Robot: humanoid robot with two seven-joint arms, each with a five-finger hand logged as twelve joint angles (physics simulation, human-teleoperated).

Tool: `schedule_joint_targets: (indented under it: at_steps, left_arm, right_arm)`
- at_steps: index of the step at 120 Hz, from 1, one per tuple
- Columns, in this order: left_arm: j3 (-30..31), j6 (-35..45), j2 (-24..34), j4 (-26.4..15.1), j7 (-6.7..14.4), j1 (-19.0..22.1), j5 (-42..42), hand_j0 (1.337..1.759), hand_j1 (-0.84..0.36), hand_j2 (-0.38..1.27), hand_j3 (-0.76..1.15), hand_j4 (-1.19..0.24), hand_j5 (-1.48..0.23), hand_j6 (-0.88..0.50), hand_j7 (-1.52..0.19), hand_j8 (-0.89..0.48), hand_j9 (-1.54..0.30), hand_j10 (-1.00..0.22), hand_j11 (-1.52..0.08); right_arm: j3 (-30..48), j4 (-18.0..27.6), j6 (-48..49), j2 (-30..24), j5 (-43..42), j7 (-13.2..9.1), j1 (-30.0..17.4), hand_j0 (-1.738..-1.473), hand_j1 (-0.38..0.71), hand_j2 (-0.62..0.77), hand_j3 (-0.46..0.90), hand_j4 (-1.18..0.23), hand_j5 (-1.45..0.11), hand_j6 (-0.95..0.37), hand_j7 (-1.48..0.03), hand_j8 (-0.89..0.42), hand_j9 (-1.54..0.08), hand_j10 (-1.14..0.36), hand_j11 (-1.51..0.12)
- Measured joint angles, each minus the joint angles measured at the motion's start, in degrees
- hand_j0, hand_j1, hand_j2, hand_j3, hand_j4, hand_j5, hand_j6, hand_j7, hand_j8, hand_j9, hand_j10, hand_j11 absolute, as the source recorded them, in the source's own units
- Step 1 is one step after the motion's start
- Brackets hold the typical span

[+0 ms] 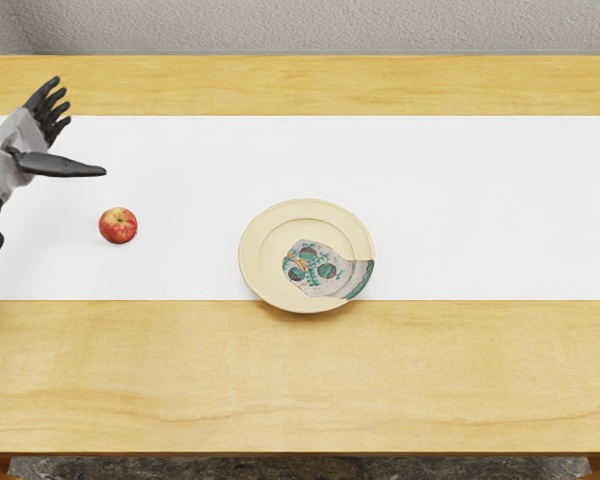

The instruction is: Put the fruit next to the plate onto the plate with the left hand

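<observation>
A small red apple (118, 225) lies on the white runner, left of the plate and apart from it. The cream plate (270, 235) with a teal pattern in its well sits near the runner's front edge at the middle. My left hand (52, 130) comes in from the left edge, raised behind and to the left of the apple. Its fingers are spread and the thumb points right; it holds nothing. The right arm is out of view.
A white runner (460, 200) crosses the wooden table (300, 380) from side to side. A grey wall runs behind the table's far edge.
</observation>
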Motion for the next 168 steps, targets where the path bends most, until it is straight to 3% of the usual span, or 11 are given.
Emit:
schedule_joint_targets:
  at_steps: [18, 52, 67, 96, 111, 152, 168]
  left_arm:
    - [1.0, -0.1, 0.2, -0.2, 0.0, -0.6, 1.5, 1.658, 0.33, 0.01, 0.0, -0.02, -0.02, -0.02, -0.02, -0.02, -0.02, -0.02, -0.02]
    - [11.5, -1.2, 4.4, -4.3, 0.0, -9.5, 26.1, 1.658, 0.34, 0.01, 0.0, -0.02, -0.02, -0.02, -0.02, -0.02, -0.02, -0.01, -0.02]
    - [13.8, 0.0, 10.5, -10.4, 0.0, -12.7, 35.6, 1.658, 0.34, 0.01, 0.0, -0.02, -0.02, -0.02, -0.02, -0.02, -0.02, -0.01, -0.02]
    - [15.4, 7.6, 9.9, -17.1, 0.0, -13.9, 48.0, 1.658, 0.34, 0.01, 0.0, -0.02, -0.02, -0.02, -0.02, -0.02, -0.02, -0.02, -0.02]
    - [20.3, 14.5, 8.6, -17.3, 0.0, -16.4, 50.4, 1.658, 0.34, 0.01, 0.0, -0.02, -0.02, -0.02, -0.02, -0.02, -0.02, -0.02, -0.02]
    - [29.8, 24.0, 3.9, -12.8, 0.0, -15.8, 51.3, 1.658, 0.33, 0.0, 0.0, -0.05, -0.07, -0.06, -0.07, -0.05, -0.07, -0.05, -0.07]
    - [31.3, 26.6, 3.0, -10.7, 0.0, -15.7, 51.4, 1.658, 0.25, -0.01, 0.0, -0.11, -0.14, -0.11, -0.14, -0.11, -0.14, -0.1, -0.14]
  right_arm:
    - [0.0, -0.1, 0.0, 0.0, 0.0, 0.0, 0.0, -1.658, -0.35, 0.0, 0.0, 0.0, 0.0, 0.0, 0.0, 0.0, 0.0, 0.0, 0.0]
    - [0.0, -0.2, 0.0, 0.0, -0.1, 0.0, -0.1, -1.658, -0.35, 0.0, 0.0, 0.0, 0.0, 0.0, 0.0, 0.0, 0.0, 0.0, 0.0]
    - [0.0, -0.2, 0.0, 0.0, -0.1, 0.0, -0.1, -1.658, -0.35, 0.0, 0.0, 0.0, 0.0, 0.0, 0.0, 0.0, 0.0, 0.0, 0.0]
    - [0.0, -0.2, 0.0, 0.0, -0.1, 0.0, -0.1, -1.658, -0.35, 0.0, 0.0, 0.0, 0.0, 0.0, 0.0, 0.0, 0.0, 0.0, 0.0]
    - [0.0, -0.2, 0.0, 0.0, -0.1, 0.0, -0.1, -1.658, -0.35, 0.0, 0.0, 0.0, 0.0, 0.0, 0.0, 0.0, 0.0, 0.0, 0.0]
    - [0.0, -0.3, 0.0, 0.0, -0.1, 0.0, -0.1, -1.658, -0.35, 0.0, 0.0, 0.0, 0.0, 0.0, 0.0, 0.0, 0.0, 0.0, 0.0]
    - [0.0, -0.2, 0.0, 0.0, -0.1, 0.0, -0.1, -1.658, -0.35, 0.0, 0.0, 0.0, 0.0, 0.0, 0.0, 0.0, 0.0, 0.0, 0.0]
